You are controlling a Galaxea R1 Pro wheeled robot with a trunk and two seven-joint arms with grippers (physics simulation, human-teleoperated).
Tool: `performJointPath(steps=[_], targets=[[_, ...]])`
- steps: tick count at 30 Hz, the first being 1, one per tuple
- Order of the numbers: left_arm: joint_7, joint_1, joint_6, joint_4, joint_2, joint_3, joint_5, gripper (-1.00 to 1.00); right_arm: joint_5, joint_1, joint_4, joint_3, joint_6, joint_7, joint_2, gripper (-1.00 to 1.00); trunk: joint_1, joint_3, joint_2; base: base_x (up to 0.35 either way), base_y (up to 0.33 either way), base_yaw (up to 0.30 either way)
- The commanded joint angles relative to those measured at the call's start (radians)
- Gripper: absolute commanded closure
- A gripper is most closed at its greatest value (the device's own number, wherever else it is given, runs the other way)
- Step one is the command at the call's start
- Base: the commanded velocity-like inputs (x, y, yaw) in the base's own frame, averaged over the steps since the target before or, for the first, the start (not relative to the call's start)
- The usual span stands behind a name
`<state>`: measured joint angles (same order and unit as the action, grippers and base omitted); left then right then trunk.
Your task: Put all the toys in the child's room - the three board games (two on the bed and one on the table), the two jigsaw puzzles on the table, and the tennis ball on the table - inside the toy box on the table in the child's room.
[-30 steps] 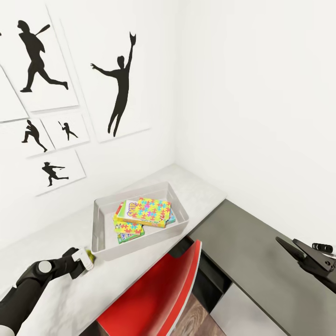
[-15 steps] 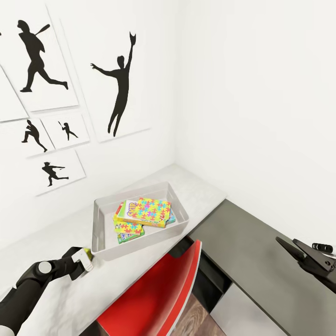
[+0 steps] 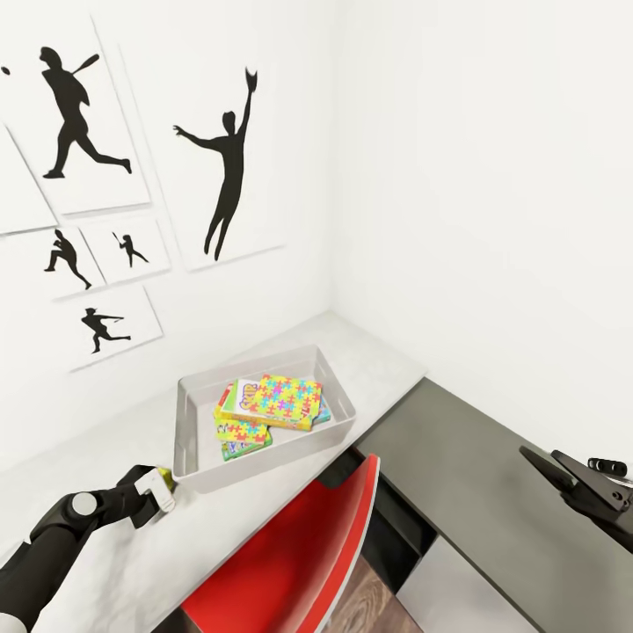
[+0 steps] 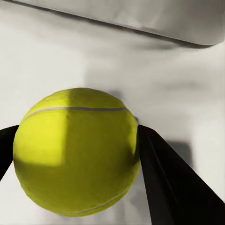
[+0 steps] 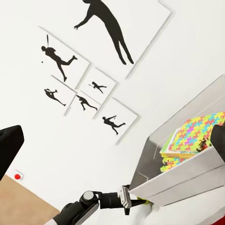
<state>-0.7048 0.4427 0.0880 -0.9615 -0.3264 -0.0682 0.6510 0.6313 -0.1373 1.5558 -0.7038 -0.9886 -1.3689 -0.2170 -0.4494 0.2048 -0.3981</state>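
Ball [image 4: 77, 150] clamped in left gripper [image 3: 158, 489], still beside bin [image 3: 195, 470] wall, about where it was a second ago; lift over rim next; right gripper's [image 3: 563, 470] spread unreadable.

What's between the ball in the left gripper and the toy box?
Only the toy box near wall. The left gripper holds the tennis ball low beside it on the table, so the ball must clear the rim.
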Motion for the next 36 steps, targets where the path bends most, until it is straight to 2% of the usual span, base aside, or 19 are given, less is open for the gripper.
performJointPath(steps=[1,7,17,26,31,33,35,36], targets=[[-0.006,0.001,-0.001,-0.002,-0.001,-0.001,0.006,1.00,0.002,-0.001,0.000,0.000,-0.007,-0.001,0.000,-1.00,-0.001,0.000,-0.002,0.000,0.000,0.000],[-0.011,0.000,-0.052,0.003,-0.002,0.000,0.006,1.00,0.002,-0.001,0.000,0.000,-0.007,-0.001,0.000,-1.00,-0.001,-0.009,-0.002,-0.055,0.000,0.000],[-0.012,0.000,-0.060,0.024,-0.005,0.000,0.006,1.00,0.002,-0.001,0.000,0.000,-0.007,-0.001,-0.001,-1.00,-0.001,-0.024,-0.002,-0.160,0.000,0.000],[-0.018,0.000,-0.055,0.026,-0.008,-0.008,0.004,1.00,0.002,-0.001,0.000,0.000,-0.007,-0.001,-0.001,-1.00,-0.001,-0.027,-0.002,-0.132,0.033,0.000],[-0.049,0.001,-0.053,0.025,-0.029,-0.015,-0.003,1.00,0.002,-0.001,0.000,0.000,-0.007,-0.002,-0.001,-1.00,-0.001,-0.029,-0.002,-0.013,0.004,0.000],[-0.105,0.001,-0.049,0.023,-0.054,-0.042,-0.010,1.00,0.003,-0.001,0.000,-0.001,-0.007,-0.002,-0.001,-1.00,-0.001,-0.030,-0.002,-0.003,0.001,0.000],[-0.163,0.002,-0.048,0.021,-0.068,-0.096,-0.020,1.00,0.002,-0.001,0.000,0.000,-0.007,-0.002,-0.001,-1.00,-0.001,-0.031,-0.002,-0.001,0.000,0.000],[-0.210,0.003,-0.047,0.017,-0.073,-0.148,-0.027,1.00,0.002,-0.001,0.000,0.000,-0.007,-0.002,-0.001,-1.00,-0.001,-0.031,-0.002,0.000,0.000,0.000]])
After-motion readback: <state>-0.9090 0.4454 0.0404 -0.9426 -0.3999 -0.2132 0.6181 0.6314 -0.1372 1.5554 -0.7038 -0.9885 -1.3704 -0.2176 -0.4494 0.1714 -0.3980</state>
